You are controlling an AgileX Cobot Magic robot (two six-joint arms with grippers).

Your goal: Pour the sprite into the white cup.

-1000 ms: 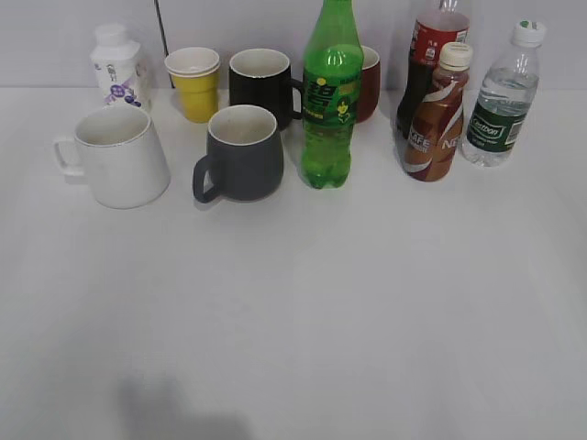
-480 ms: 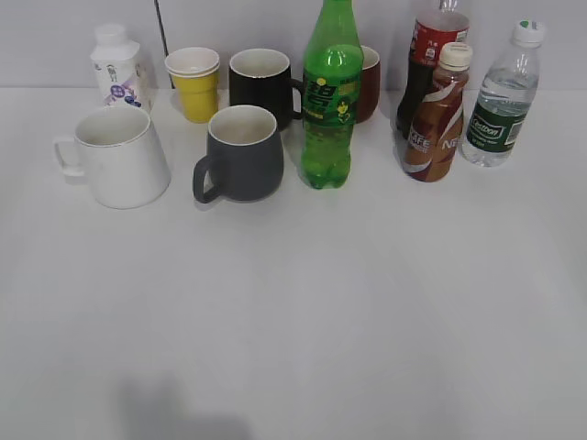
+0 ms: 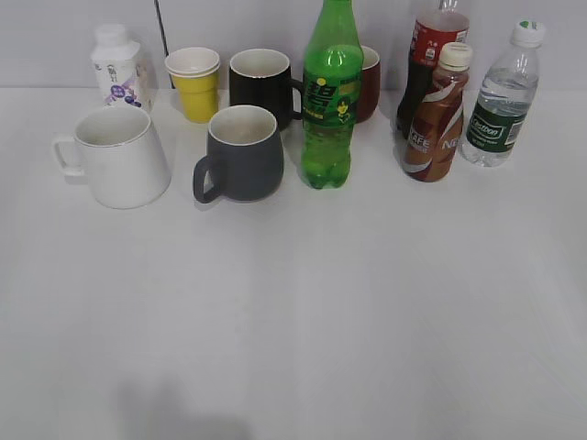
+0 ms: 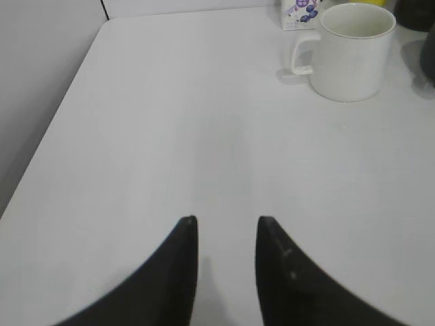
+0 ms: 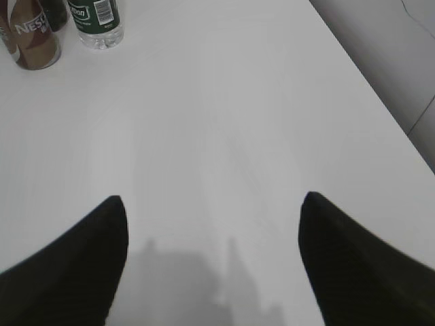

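- Right gripper [image 5: 212, 204]: jaws spread wide, nothing between them, bottom of the right wrist frame. Left gripper [image 4: 227, 224]: jaws parted by a narrow gap, also empty, bottom centre of the left wrist frame. Neither shows in the exterior view.
- Sprite [image 3: 330, 96] stands upright, upper centre of the exterior frame; its top is cut off by the frame edge, so can't tell if it's capped. If capped, nothing pours.
- White cup [image 3: 119, 156] sits upper left of the exterior frame, handle pointing frame-left, well apart from the bottle. In the left wrist view the cup [image 4: 350, 51] is upper right.
- Risk: crowding. Black mug [image 3: 261, 84] and a dark red cup [image 3: 369, 82] sit just behind the bottle, grey mug [image 3: 240, 151] just to its left. A wide approach likely clips one.
- Risk: wrong pick. Brown coffee bottle [image 3: 436, 115], red-label bottle [image 3: 433, 55] and water bottle [image 3: 500, 101] are closer to the right arm's side.
- Risk: grey mug lies between bottle and white cup; a low carry hits it, an early tilt pours into it.
- Risk: tall, narrow bottle; a high or off-centre pinch probably tips it.
- Risk: small white bottle [image 3: 117, 66] and yellow cup [image 3: 195, 82] behind the white cup limit overshoot room.
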